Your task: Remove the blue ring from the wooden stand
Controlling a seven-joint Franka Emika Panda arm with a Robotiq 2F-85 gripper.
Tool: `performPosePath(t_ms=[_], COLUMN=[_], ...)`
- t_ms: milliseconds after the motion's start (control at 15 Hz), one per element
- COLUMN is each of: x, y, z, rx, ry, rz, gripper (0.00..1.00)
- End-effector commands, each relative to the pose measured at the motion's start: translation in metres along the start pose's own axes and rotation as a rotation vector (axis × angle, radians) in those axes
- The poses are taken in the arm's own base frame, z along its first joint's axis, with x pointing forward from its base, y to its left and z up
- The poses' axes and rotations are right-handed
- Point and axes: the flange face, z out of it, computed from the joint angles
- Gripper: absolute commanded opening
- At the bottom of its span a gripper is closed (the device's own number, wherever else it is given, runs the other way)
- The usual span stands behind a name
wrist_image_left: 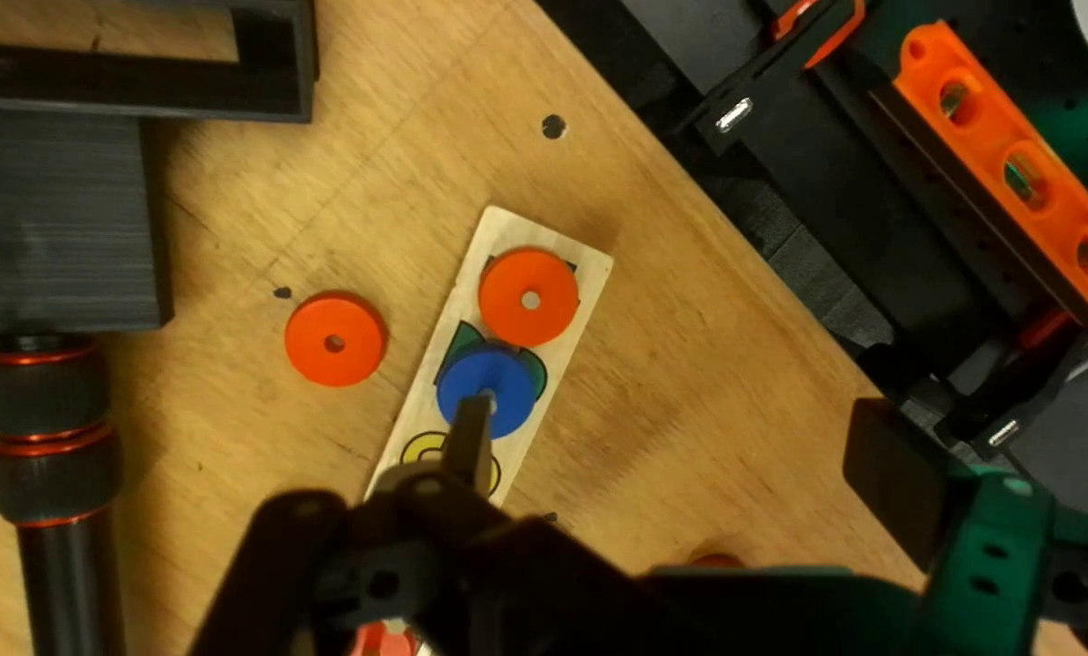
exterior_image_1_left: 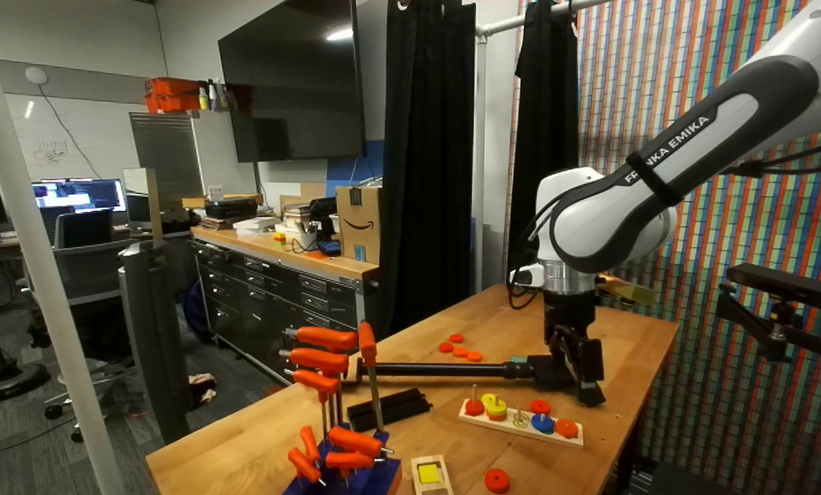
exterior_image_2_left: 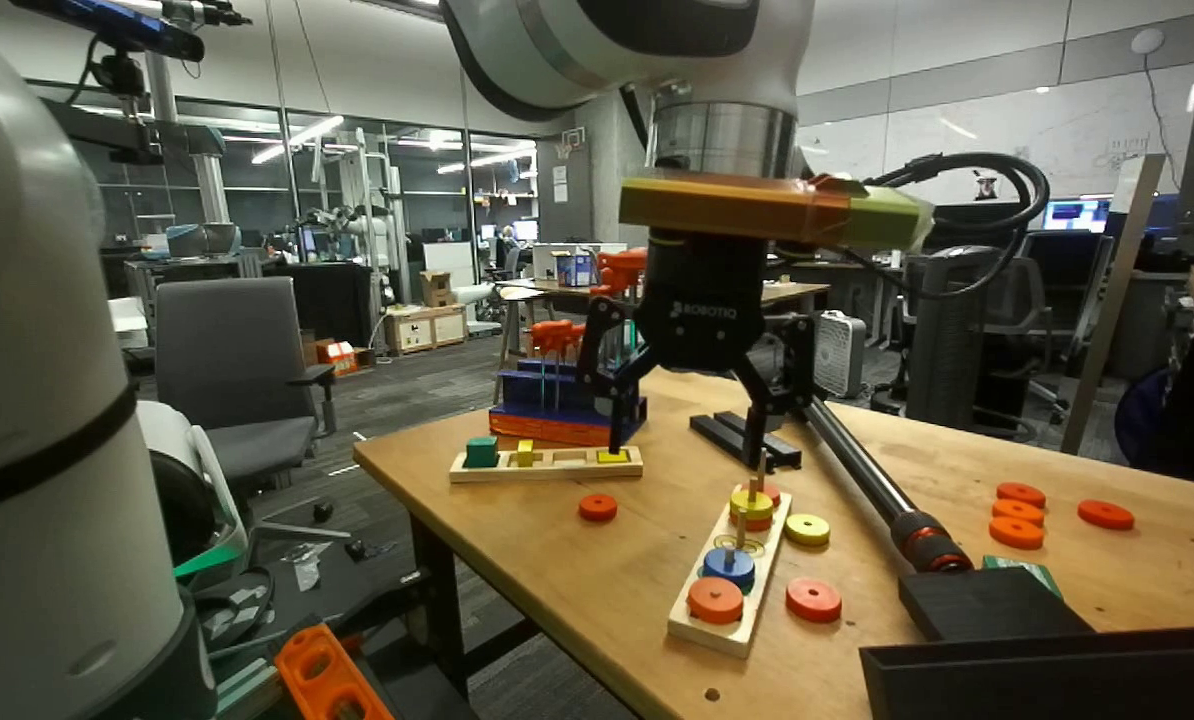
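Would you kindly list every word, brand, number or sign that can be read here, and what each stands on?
"FRANKA EMIKA": robot arm, partly covered by a black strap.
"ROBOTIQ": body of the claw.
Curved arrow, no word: cardboard box.
Too small or blurred to read: marks on the whiteboard, computer screen, posted sheet and the box's blue label.
No number is readable, and the wrist view shows no readable text.

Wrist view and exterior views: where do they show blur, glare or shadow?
Wrist view: the gripper looks blurred, the blue ring sharper, a soft shadow beside the black block; in an exterior view: a bright glare streak on the large dark screen.
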Motion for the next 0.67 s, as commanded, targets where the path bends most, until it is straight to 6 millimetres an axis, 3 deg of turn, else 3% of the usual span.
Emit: performPosePath(t_ms=[0,600], x=[0.002,0.007], y=[0.011,0.035], z=[0.012,0.047], rx=[-0.049,-0.146], ry=[-0.023,-0.023], rz=[-0.099,-0.241], gripper=[1.00,1.00])
